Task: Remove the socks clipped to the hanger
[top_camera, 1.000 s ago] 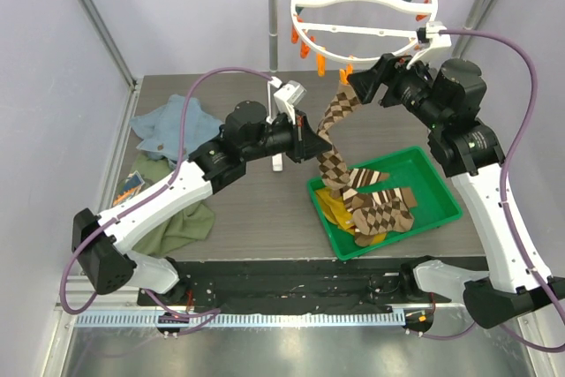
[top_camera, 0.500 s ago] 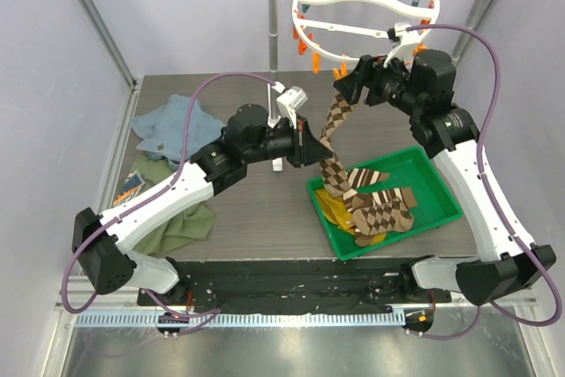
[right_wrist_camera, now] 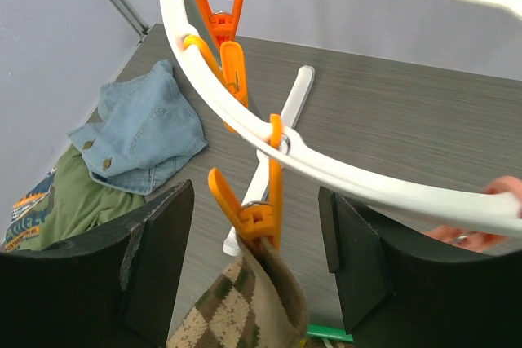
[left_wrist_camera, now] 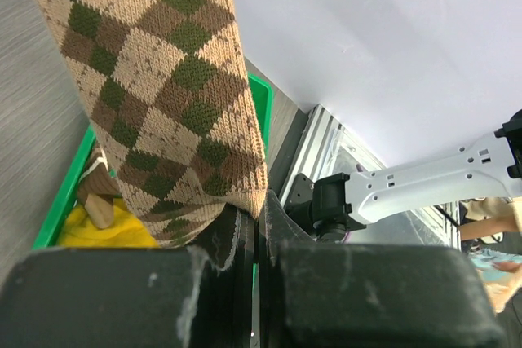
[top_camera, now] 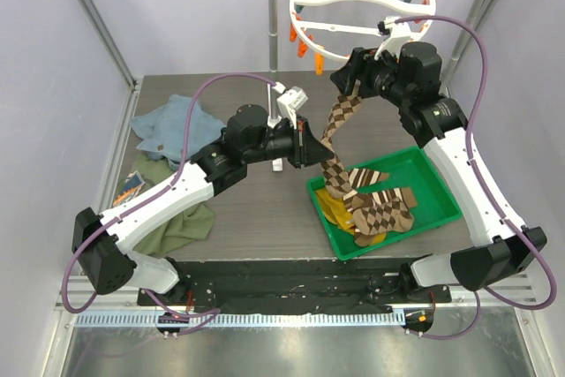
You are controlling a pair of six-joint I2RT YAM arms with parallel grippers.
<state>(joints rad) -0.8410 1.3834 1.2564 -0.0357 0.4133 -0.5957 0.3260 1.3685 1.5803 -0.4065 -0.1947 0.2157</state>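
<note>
The left arm stretches from its base at 7 o'clock on the table (top_camera: 229, 209) up to a bent elbow near the centre. Its forearm lies almost level and points toward 3 o'clock. The left gripper (left_wrist_camera: 257, 238) has its jaws pressed together on the lower edge of the diamond-patterned sock (top_camera: 340, 116), nipping the fabric between the two dark fingers (left_wrist_camera: 106, 299). The sock hangs taut and slanted. Its top is caught in an orange clip (right_wrist_camera: 254, 216) on the near rim of the hanger (top_camera: 311, 49), and its foot trails down into the green tray (top_camera: 446, 184) at 4 o'clock.

The right arm climbs from its base at 5 o'clock along the right side of the table, folds at a high elbow, and turns its wrist toward 10 o'clock, level with the hanger's lower rim. The right gripper (right_wrist_camera: 257, 254) has its jaws spread, one finger (right_wrist_camera: 155, 270) on each side of the orange clip, with a gap showing between each pad and the clip.

The hanger hangs at 12 to 1 o'clock from the grey rail stand (top_camera: 272, 15), with further orange and teal clips dangling around it. More socks (top_camera: 381, 205) lie heaped in the tray: striped, diamond-patterned and yellow ones. A blue cloth (top_camera: 172, 121) and an olive-green cloth (top_camera: 181, 222) lie at 9 o'clock, well apart from both arms' grippers.
</note>
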